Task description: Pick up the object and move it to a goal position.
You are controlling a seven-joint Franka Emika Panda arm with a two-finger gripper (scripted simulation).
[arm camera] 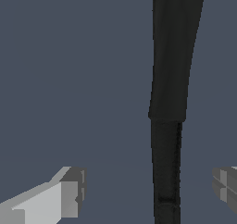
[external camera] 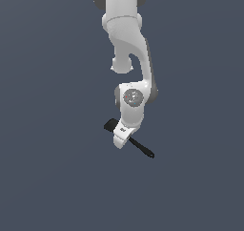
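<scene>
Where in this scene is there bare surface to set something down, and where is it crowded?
Bare floor lies on every side of the arm. Only the centre is crowded, where the open claw straddles the black spoon, its fingers apart on either side.

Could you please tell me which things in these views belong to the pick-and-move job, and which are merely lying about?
Belongs to the job:
- black spoon-like utensil, lying between the open fingers
- gripper, with one fingertip clear of the utensil

Just lying about:
- nothing else shows, only the plain grey surface; no goal marker shows
</scene>
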